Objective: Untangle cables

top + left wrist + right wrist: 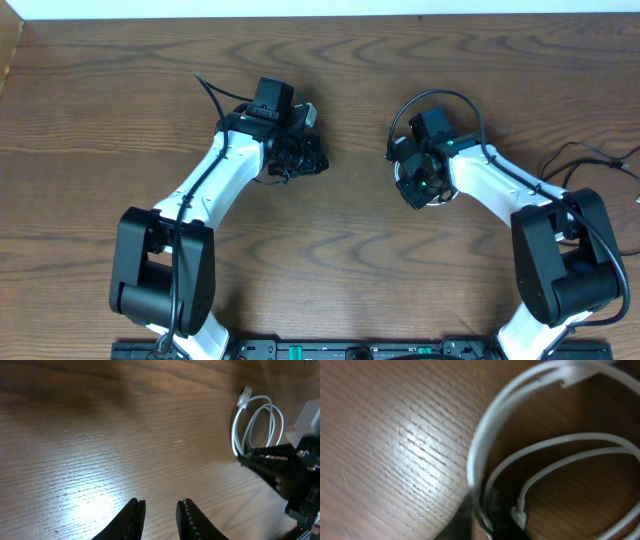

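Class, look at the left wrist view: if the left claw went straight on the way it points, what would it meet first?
Bare table, most likely: the left claw is open, with only wood grain ahead. The white cable and right claw sit off to one side, apparently outside that line, though depth is unclear.

White cable (257, 422) lies coiled in loose loops on the wood, plug end up

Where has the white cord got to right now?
The white cord lies coiled on the table's right side, under the right claw, which is down on its loops; the right wrist view shows it close up.
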Robot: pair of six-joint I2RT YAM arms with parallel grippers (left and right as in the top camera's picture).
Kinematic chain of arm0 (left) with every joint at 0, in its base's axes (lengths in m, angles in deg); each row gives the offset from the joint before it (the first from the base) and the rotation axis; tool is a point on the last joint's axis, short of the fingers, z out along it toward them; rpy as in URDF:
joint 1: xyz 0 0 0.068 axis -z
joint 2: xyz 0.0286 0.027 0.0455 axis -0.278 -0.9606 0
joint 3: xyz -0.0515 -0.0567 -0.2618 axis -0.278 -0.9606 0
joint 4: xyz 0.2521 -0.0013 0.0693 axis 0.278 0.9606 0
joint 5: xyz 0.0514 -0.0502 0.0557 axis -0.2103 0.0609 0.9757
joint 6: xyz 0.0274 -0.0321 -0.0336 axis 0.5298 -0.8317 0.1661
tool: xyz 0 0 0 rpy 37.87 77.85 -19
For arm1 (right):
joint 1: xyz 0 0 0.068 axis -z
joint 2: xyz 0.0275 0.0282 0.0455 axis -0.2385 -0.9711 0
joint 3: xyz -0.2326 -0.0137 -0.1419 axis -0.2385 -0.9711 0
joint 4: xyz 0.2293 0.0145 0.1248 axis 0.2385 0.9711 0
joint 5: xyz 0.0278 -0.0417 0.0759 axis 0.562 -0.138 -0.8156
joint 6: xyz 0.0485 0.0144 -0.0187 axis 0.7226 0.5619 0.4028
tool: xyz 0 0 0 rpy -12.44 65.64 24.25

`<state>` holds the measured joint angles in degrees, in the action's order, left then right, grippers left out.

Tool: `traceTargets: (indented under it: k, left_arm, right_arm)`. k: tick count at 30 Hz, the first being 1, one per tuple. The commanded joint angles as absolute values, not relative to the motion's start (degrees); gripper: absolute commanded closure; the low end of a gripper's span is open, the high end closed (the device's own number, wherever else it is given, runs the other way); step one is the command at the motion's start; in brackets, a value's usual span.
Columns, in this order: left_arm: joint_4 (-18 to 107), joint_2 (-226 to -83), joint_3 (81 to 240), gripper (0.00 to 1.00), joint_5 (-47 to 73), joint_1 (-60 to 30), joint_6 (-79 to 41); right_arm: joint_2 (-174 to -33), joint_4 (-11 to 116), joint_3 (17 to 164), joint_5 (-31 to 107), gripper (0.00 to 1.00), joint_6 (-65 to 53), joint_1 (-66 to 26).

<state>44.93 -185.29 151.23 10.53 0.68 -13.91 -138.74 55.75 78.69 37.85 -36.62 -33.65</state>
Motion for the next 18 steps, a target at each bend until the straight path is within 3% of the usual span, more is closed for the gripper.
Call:
traceTargets:
  k: [1,11,18]
  left_arm:
    - [45.11,-184.62,151.84,0.73,9.81,0.70,-12.77]
    - [45.11,-184.62,151.84,0.73,9.81,0.70,-12.77]
    - [45.09,-184.62,151.84,0.73,9.81,0.70,-12.79]
  right_arm:
    - [-138.54,55.88,77.73,37.42,0.99,-36.23,-34.14]
    - [-133.76,64.38,86.41,37.11,0.99,-36.19,-34.09]
    - [-127.18,68.14,94.56,26.82,0.99,-34.00,-34.09]
